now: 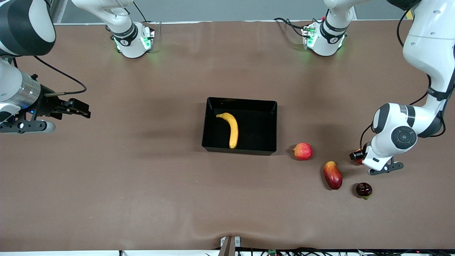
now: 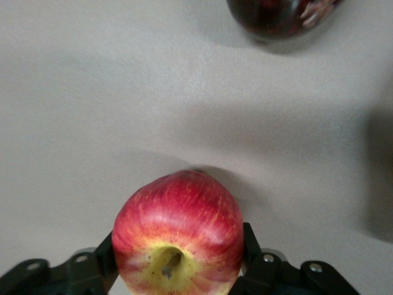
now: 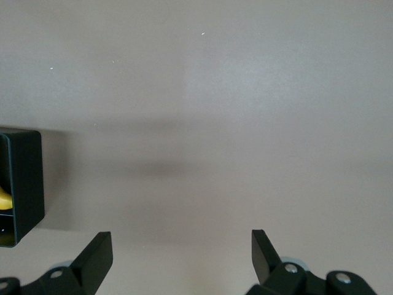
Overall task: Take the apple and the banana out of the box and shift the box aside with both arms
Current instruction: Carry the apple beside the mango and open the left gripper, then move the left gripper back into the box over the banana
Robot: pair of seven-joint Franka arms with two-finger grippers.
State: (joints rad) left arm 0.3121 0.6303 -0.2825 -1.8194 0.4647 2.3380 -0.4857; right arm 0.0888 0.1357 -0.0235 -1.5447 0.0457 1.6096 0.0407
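The black box (image 1: 241,100) sits mid-table with the yellow banana (image 1: 231,128) lying in it. The red apple (image 2: 178,224), yellow around its stem dimple, is between the fingers of my left gripper (image 2: 179,255), which is shut on it low over the table at the left arm's end. In the front view only a sliver of the apple (image 1: 359,160) shows under the left wrist. My right gripper (image 1: 83,108) is open and empty (image 3: 181,246) above bare table toward the right arm's end. The right wrist view shows a corner of the box (image 3: 27,184).
A pinkish-red round fruit (image 1: 303,151) lies beside the box toward the left arm's end. An oblong red-and-orange mango (image 1: 332,175) and a dark round fruit (image 1: 364,190) lie nearer the front camera. The dark fruit (image 2: 279,15) also shows in the left wrist view.
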